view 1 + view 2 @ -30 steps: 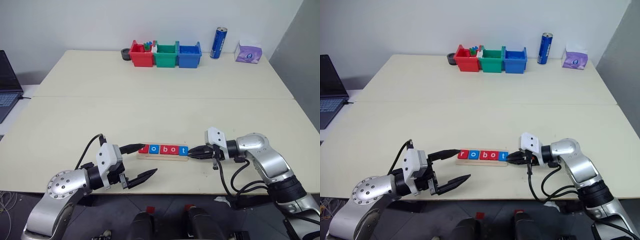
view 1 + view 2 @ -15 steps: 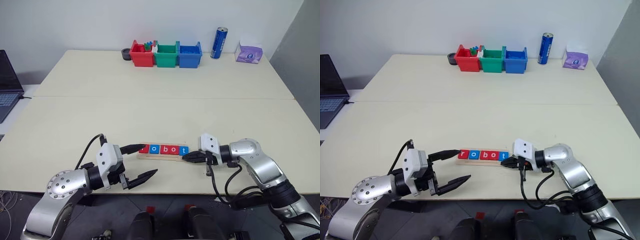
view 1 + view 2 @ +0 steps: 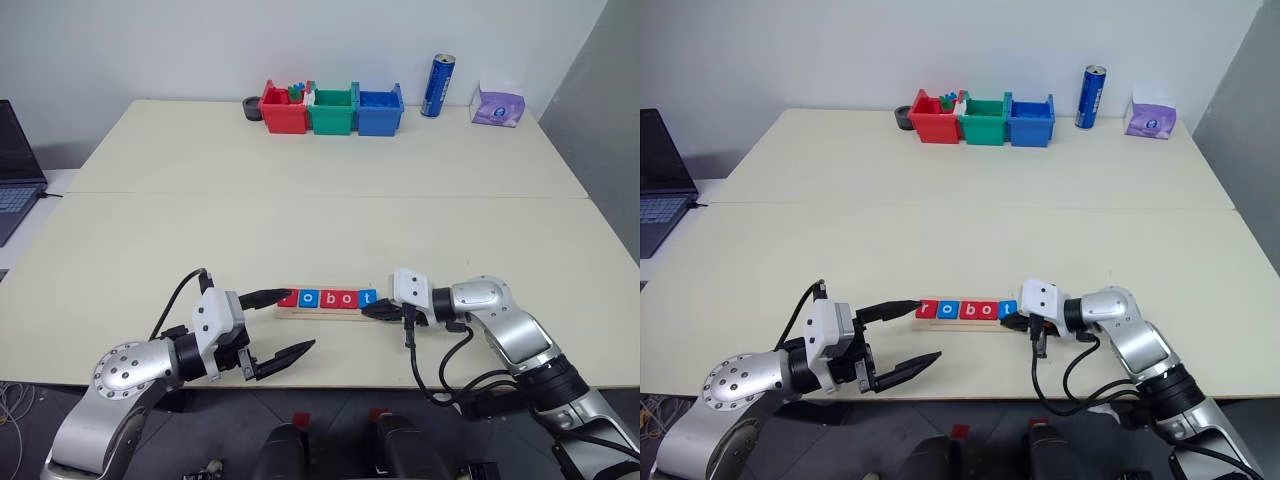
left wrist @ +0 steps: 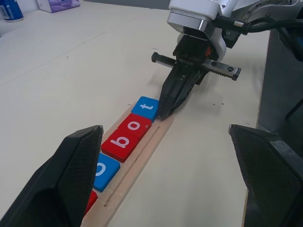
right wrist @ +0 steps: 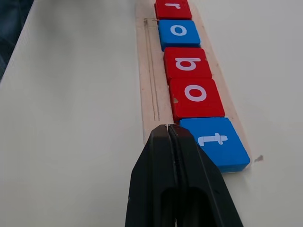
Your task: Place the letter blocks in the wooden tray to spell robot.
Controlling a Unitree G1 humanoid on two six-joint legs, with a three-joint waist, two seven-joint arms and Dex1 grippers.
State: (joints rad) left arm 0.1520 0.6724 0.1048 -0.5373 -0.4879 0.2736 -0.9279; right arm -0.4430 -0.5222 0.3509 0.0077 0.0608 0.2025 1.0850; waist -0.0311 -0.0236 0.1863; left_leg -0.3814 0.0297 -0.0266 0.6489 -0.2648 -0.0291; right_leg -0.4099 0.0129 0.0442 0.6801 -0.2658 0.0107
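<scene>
The right arm's two black fingers (image 5: 182,142) are pressed together, empty, their tip set at the end of the long pale-wood grooved tray (image 5: 150,90), just beside the blue "t" tile; the left arm's fingers (image 4: 61,175) are spread wide and hold nothing. The tray is seen near the front edge of the cream counter (image 3: 300,220). In it, five small flat square letter tiles (image 3: 327,298), red and blue, are laid in a row reading "r o b o t" in white lowercase. The spelling is judged complete; only a final nudge to square the blue "t" tile (image 5: 215,142), which overhangs slightly, seems called for.
</scene>
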